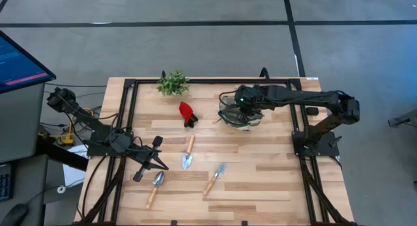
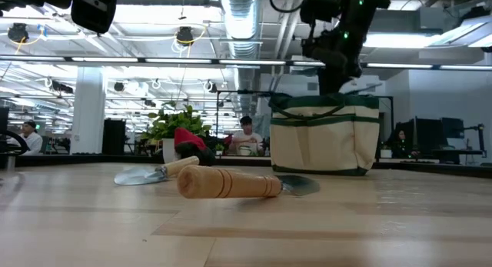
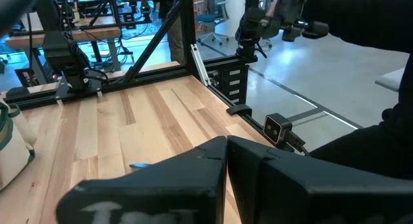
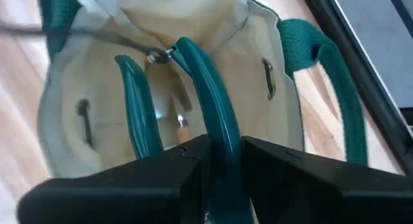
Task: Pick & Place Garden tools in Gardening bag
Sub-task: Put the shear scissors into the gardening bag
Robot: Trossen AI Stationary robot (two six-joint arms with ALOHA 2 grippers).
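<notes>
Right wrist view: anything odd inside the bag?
Nothing stands out. The right gripper is part open around teal-handled pruners pointing into the open bag. The bag stands upright, nothing spilled.

Right pincer (image 1: 240,115) and teal pruners (image 4: 213,121) fill bag (image 1: 229,116) mouth. Plant (image 1: 172,83) stands well left. Open table (image 1: 273,167) in front.
</notes>
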